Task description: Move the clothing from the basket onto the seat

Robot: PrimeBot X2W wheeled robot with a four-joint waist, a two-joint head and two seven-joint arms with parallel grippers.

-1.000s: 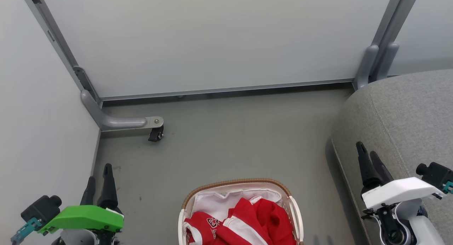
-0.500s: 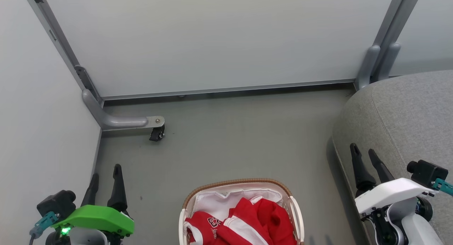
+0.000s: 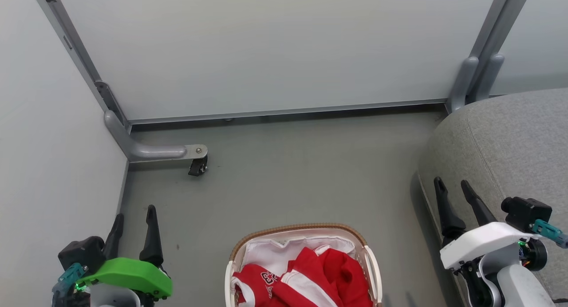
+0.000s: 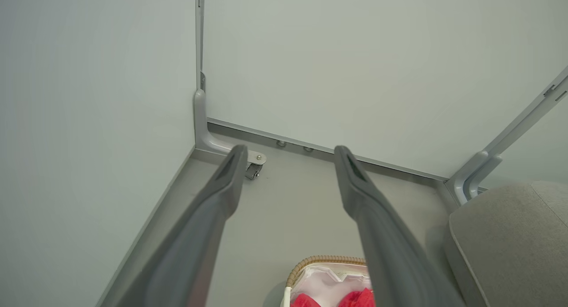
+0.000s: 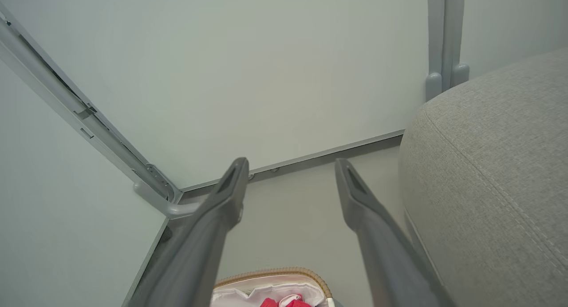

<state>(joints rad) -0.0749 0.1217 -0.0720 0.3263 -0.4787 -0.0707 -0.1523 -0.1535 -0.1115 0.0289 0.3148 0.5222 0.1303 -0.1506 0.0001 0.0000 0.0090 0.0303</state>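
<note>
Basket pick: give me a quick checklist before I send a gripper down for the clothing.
1. Left gripper open and empty: ok.
2. Right gripper open and empty: ok.
3. Clothing lies in the basket, top uncovered: ok.
4. Seat to the basket's right, visible part bare: ok.
5. Whole basket in head view: not ok, near end cut off.
6. Clothing piece count: cannot tell.

head view, clock centred on the basket (image 3: 296,229), which stands on the floor (image 3: 301,174) at bottom middle. clothing (image 3: 319,276) lies in it, heaped toward 5 o'clock on the liner (image 3: 275,253), which shows at 11. seat (image 3: 510,138) at 2 o'clock, apart from the basket. caster (image 3: 197,167) between 10 and 11, near the partition (image 3: 275,49) running behind at 12. left gripper (image 3: 135,211) at 9, right gripper (image 3: 451,181) at 2, against the seat's edge.
</note>
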